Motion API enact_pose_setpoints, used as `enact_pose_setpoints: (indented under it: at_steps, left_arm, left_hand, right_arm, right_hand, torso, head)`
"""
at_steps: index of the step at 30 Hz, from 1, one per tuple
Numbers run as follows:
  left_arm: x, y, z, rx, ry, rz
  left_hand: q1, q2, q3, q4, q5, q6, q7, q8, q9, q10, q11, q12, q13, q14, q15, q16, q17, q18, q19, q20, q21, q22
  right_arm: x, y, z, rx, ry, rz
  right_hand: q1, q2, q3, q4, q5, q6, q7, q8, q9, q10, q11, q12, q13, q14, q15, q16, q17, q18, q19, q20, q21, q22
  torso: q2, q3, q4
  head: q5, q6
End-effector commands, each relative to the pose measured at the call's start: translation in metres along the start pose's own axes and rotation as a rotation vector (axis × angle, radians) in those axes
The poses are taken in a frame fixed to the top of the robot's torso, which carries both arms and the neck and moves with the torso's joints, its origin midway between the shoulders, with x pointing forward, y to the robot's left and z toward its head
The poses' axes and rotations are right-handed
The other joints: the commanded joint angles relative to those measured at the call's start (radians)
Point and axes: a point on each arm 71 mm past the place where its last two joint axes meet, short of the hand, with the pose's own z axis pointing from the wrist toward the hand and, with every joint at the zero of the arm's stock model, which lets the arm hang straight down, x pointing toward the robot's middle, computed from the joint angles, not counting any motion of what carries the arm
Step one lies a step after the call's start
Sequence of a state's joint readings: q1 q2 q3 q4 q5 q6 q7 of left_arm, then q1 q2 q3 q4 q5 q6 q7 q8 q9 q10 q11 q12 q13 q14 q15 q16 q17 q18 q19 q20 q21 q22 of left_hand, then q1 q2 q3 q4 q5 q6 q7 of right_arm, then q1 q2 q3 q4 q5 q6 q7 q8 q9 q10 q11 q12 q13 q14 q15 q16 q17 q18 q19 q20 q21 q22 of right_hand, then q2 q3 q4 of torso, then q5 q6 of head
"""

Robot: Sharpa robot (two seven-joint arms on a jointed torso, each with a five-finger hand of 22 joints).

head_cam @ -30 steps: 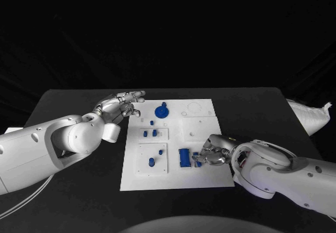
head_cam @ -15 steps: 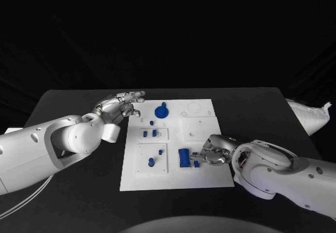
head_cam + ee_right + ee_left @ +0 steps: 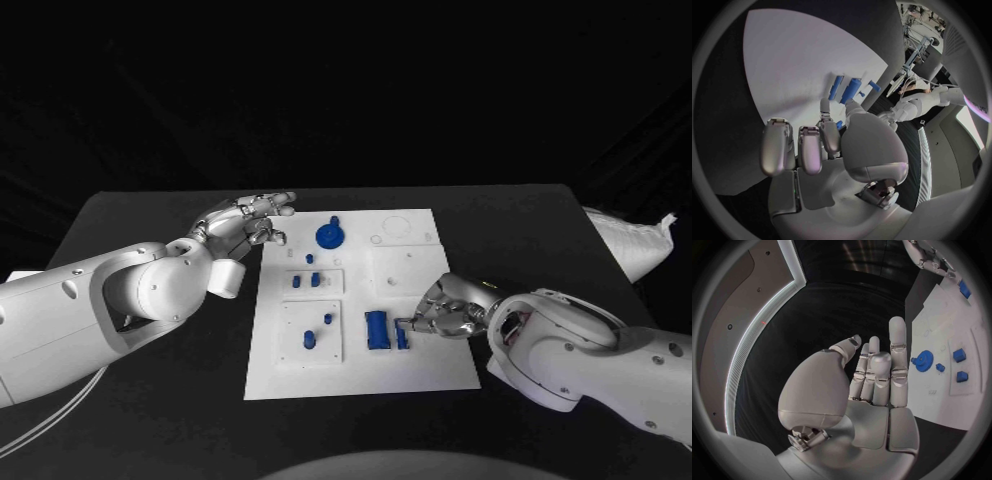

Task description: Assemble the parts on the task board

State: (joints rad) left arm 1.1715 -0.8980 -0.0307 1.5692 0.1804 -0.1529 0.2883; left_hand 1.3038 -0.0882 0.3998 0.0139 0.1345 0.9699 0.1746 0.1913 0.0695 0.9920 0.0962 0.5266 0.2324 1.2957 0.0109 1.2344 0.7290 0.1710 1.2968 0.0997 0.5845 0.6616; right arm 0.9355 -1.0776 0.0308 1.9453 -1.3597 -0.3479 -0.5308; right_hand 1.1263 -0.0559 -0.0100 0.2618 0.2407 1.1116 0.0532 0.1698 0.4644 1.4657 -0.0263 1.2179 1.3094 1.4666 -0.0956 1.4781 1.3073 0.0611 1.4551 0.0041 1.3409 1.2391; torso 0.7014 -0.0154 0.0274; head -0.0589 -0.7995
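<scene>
Blue part near right hand fingers on task board

You are looking at a plain white flat task board lying on a matt black table. The small plastic parts are showing deep blue. Both metal hands are shining silver.

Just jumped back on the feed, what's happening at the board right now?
The right hand is above the near right part of the white task board, with its fingertips near a small blue part beside a longer blue block; it is not gripping the part. The left hand hovers, holding nothing, off the board's far left edge, near the blue gear. Other small blue parts sit in the board's left-hand panels.
</scene>
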Motion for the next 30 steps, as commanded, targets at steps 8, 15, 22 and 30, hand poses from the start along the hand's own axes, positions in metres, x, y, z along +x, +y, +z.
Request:
enact_pose_setpoints:
  at_steps: [8,15,22,30]
  left_arm:
    - [-0.014,0.002,0.012,0.035,-0.046,0.008]
    - [-0.029,0.006,0.025,0.083,-0.132,0.008]
    - [-0.038,0.006,0.037,0.148,-0.218,0.034]
    - [-0.036,0.010,0.043,0.113,-0.205,0.038]
  left_hand:
    - [-0.018,-0.002,-0.014,0.014,0.000,-0.012,0.008,0.020,0.001,-0.043,0.012,-0.007,-0.018,-0.187,0.017,-0.155,-0.256,0.006,-0.088,0.021,-0.064,-0.028]
    - [-0.014,-0.004,-0.013,0.027,0.000,-0.013,0.013,0.012,-0.004,-0.045,0.041,-0.112,-0.112,-0.397,0.078,-0.543,-0.450,-0.009,-0.364,0.077,-0.289,-0.163]
    - [0.017,-0.009,0.018,0.018,0.000,0.008,0.016,-0.043,-0.004,0.013,0.058,-0.271,-0.171,-0.384,0.126,-0.867,-0.600,0.013,-0.511,0.152,-0.451,-0.301]
    - [-0.395,0.088,-0.112,-0.014,-0.040,-0.298,-0.047,-0.121,-0.070,-0.296,0.019,-0.413,-0.232,-0.661,0.094,-1.067,-0.729,-0.051,-0.779,0.089,-0.585,-0.454]
  right_arm:
    - [-0.055,-0.026,0.043,-0.196,-0.144,0.688]
    - [-0.076,-0.040,0.084,-0.261,-0.217,0.923]
    - [-0.084,-0.043,0.120,-0.300,-0.254,1.029]
    - [-0.085,-0.043,0.131,-0.246,-0.281,0.983]
  right_hand:
    - [0.268,0.053,0.070,-0.138,-0.014,-0.136,0.081,-0.103,-0.090,-0.298,0.068,-0.765,-0.365,-0.146,0.059,-0.589,-0.539,0.122,-0.272,0.054,-0.556,-0.620]
    - [0.337,0.021,0.189,-0.178,-0.080,-0.159,0.121,-0.111,-0.170,-0.388,0.137,-1.089,-0.755,-0.350,0.136,-1.056,-0.822,0.111,-0.432,0.121,-0.876,-0.827]
    - [0.280,0.000,0.232,-0.195,-0.165,-0.180,0.135,-0.107,-0.259,-0.399,0.169,-1.156,-1.044,-0.419,0.210,-1.323,-1.043,0.122,-0.474,0.208,-1.113,-1.002]
    - [-0.175,0.056,0.150,-0.262,-0.241,-0.470,0.075,-0.170,-0.366,-0.733,0.132,-1.218,-1.218,-0.710,0.175,-1.478,-1.197,0.063,-0.738,0.148,-1.244,-1.133]
  torso:
    - [-0.054,-0.0146,-0.0118]
    - [-0.084,-0.0184,-0.0141]
    - [-0.109,-0.0135,-0.0111]
    - [-0.108,-0.0106,-0.0100]
  head:
    - [-0.011,0.050]
    - [-0.008,0.109]
    - [-0.008,0.145]
    - [-0.003,0.156]
